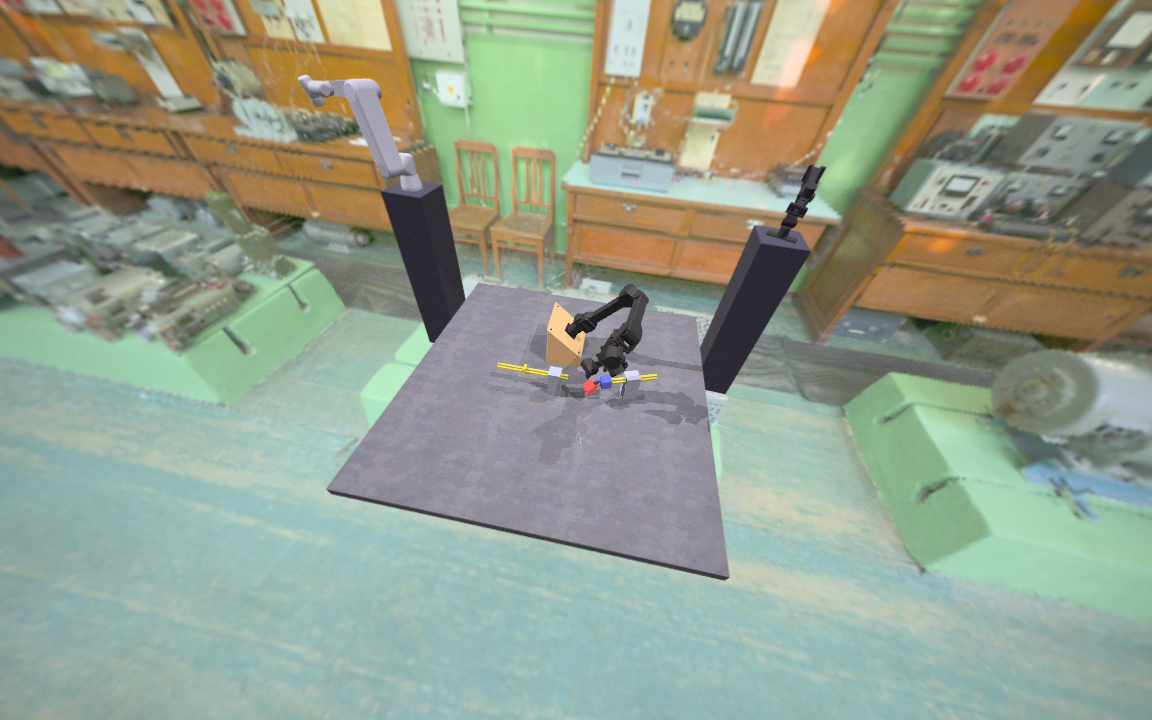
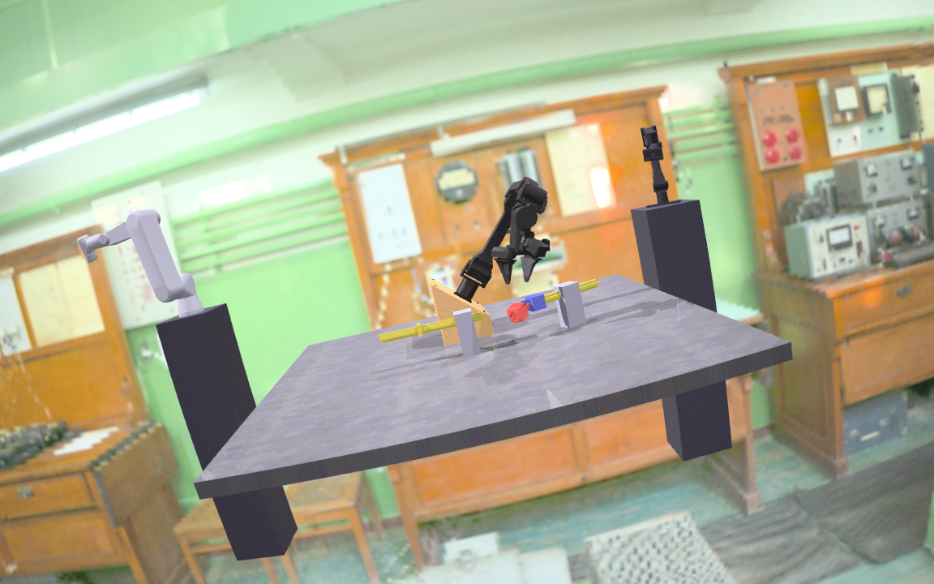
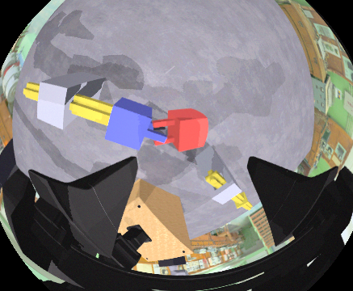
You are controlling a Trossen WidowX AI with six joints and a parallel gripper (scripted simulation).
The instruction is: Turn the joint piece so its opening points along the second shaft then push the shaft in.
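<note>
The red joint piece point(image 1: 589, 386) point(image 2: 517, 312) point(image 3: 190, 129) hangs on hinges from the blue fork point(image 1: 605, 381) point(image 2: 534, 302) point(image 3: 129, 125) on the first yellow shaft point(image 1: 650, 377) point(image 2: 589, 285) point(image 3: 91, 109), held by its grey block point(image 2: 571, 308) point(image 3: 51, 107). In the wrist view the red piece is turned off the line of the second yellow shaft point(image 1: 513, 367) point(image 2: 397, 334) point(image 3: 215, 179). That shaft passes through the other grey block point(image 1: 555, 372) point(image 2: 465, 333) point(image 3: 226, 194), its end apart from the red piece. My gripper point(image 2: 517, 281) point(image 3: 195, 163) is open and empty, above the joint.
The orange wedge mount point(image 1: 563, 336) point(image 2: 447, 326) point(image 3: 160, 226) carries my arm behind the shafts. A collar point(image 2: 419, 329) sits on the second shaft's outer part. Two dark pedestals point(image 1: 423, 259) point(image 1: 752, 304) with other arms stand beyond the grey table point(image 1: 517, 483) point(image 2: 354, 414).
</note>
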